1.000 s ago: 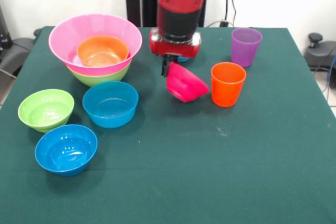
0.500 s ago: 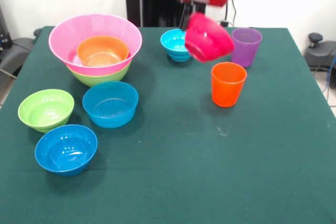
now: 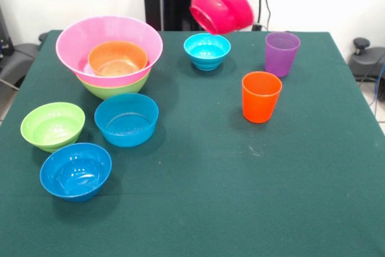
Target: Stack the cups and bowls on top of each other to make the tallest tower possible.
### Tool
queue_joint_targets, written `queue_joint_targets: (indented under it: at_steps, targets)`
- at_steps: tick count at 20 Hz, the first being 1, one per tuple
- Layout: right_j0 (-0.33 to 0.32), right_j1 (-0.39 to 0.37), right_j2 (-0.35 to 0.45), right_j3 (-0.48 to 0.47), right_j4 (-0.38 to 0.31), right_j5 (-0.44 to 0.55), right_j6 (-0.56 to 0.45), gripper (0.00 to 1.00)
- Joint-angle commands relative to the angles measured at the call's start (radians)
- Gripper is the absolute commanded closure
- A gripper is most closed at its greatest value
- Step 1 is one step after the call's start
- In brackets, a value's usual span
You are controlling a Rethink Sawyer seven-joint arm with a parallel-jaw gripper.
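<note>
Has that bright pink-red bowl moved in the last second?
Yes. The magenta bowl has risen off the table, now hanging tilted high above the cyan bowl.

front view | high, angled down | green table point(image 3: 240, 197) framed except its near edge

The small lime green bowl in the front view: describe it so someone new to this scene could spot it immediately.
Start at the big pink bowl stacked with others at the table's far left. Come toward the camera along the left edge to the small lime green bowl, which stands alone and empty. The two bowls beside it are blue, and the other lime green bowl sits under the pink one.
</note>
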Motion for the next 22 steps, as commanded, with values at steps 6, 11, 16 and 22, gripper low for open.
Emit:
queue_joint_targets:
  at_steps: [6, 11, 16, 22]
  targets:
    - [-0.199, 0.014, 0.156, -0.023, -0.024, 0.023, -0.219, 1.00]
    - [-0.281, 0.042, 0.210, -0.005, -0.034, -0.001, -0.248, 1.00]
    - [-0.338, 0.055, 0.256, 0.031, -0.050, -0.027, -0.246, 1.00]
    - [-0.355, 0.052, 0.277, 0.090, -0.070, -0.073, -0.191, 1.00]
